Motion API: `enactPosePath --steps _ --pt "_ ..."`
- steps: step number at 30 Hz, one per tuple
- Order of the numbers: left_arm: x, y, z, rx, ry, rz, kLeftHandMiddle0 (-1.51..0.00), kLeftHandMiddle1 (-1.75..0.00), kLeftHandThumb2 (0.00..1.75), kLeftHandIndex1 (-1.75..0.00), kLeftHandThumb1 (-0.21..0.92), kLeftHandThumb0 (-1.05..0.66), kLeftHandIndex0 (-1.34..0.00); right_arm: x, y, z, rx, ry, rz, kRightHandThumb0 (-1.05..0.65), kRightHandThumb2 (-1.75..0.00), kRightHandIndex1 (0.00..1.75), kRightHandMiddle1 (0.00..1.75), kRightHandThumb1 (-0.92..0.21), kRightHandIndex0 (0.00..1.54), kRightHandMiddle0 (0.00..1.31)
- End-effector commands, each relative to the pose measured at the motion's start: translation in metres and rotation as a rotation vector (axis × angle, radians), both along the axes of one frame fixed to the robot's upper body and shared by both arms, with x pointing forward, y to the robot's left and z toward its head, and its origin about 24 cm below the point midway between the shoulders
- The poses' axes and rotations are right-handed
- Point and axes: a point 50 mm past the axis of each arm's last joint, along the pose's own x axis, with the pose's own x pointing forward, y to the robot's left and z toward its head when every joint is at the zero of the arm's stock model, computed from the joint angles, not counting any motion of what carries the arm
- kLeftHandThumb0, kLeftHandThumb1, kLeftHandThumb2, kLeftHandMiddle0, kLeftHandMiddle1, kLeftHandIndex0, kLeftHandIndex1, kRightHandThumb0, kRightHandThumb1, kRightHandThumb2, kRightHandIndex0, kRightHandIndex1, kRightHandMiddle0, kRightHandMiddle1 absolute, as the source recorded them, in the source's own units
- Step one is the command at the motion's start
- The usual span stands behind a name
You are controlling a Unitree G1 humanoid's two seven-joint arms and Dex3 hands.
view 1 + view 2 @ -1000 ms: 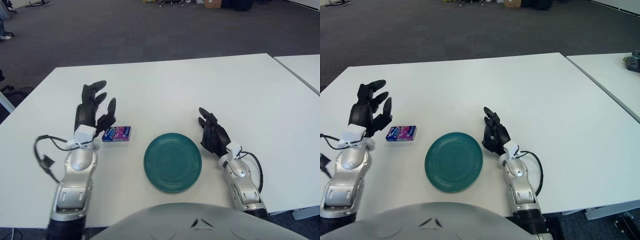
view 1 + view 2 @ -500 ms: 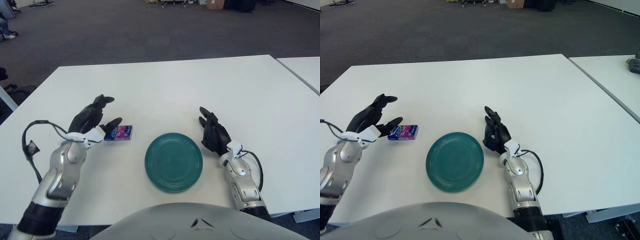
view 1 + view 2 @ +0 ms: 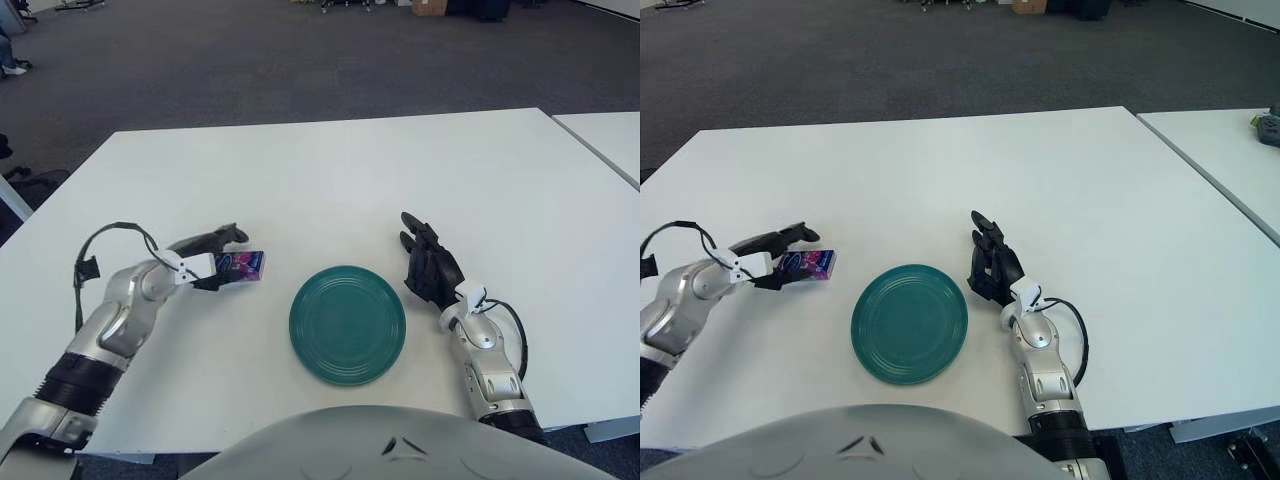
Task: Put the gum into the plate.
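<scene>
Lowered left hand; fingers spread around gum, long axis left-right.

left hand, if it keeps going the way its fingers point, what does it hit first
The left hand points toward the robot's right, fingers either side of the gum, so the gum comes first. Whether they already touch it is unclear. Beyond it lies the plate. The right hand shows right of the plate.

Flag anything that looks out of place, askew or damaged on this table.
Nothing stands out. The gum pack lies flat on the white table, the left hand closing around it. The green plate sits level and bare, the right hand beside it on the right.
</scene>
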Motion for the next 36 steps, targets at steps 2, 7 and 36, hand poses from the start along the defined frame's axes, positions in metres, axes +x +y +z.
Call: enactPosePath --steps 2,7,36 --pt "0.0 -0.009 -0.009 -0.028 0.062 -0.017 -0.18 0.0 0.24 -0.64 0.89 -0.79 0.0 -0.014 -0.011 -0.024 -0.018 0.135 -0.03 -0.88 -0.96 0.01 0.35 -0.92 0.14 0.0" --pt "0.006 -0.01 -0.022 -0.037 0.093 -0.009 -0.14 0.0 0.2 -0.6 0.87 -0.78 0.0 -0.014 -0.012 -0.025 -0.02 0.14 -0.023 -0.86 -0.96 0.0 0.34 -0.92 0.13 0.0" --pt "-0.003 -0.027 -0.082 0.145 0.071 -0.19 -0.45 -1.44 0.89 -1.65 0.56 0.17 -0.27 -0.012 -0.01 -0.025 0.014 0.114 -0.093 -0.87 -0.92 0.01 0.36 -0.92 0.16 0.0"
